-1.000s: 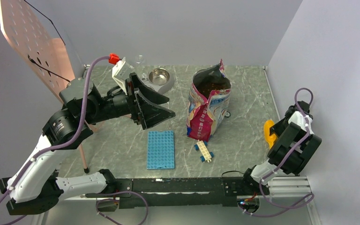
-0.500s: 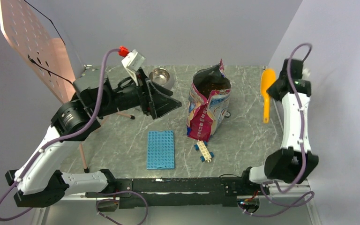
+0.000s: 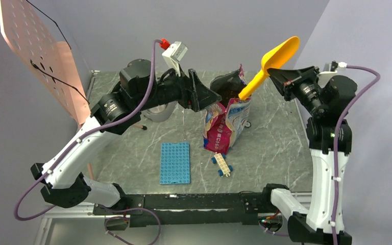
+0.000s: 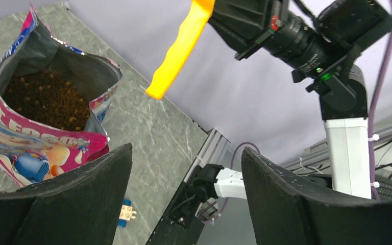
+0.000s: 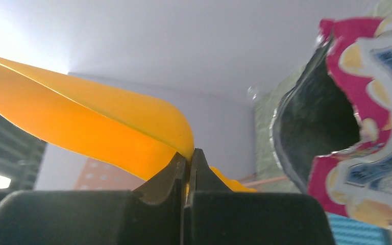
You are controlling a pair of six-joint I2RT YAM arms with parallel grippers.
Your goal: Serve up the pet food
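The glossy pink, white and blue bag (image 3: 228, 124) stands open at mid table. Dark-brown kibble (image 4: 46, 99) fills it and shows in the left wrist view. My right gripper (image 3: 278, 75) is shut on the yellow scoop (image 3: 265, 65), gripping it where the handle meets the bowl and holding it in the air over the bag's right rim, bowl end up. In the right wrist view the scoop (image 5: 92, 127) sits between shut fingers beside the bag (image 5: 360, 117). My left gripper (image 3: 213, 97) is open and empty by the bag's upper left rim.
The steel bowl (image 3: 158, 111) is mostly hidden behind my left arm. A blue baseplate (image 3: 175, 162) and a small brick car (image 3: 222, 164) lie in front of the bag. A pink pegboard (image 3: 35, 48) leans at the far left. Walls close the back and right.
My right arm has swung up and left, carrying the scoop from the right wall to above the bag. My left arm has moved right to the bag's rim, covering the steel bowl.
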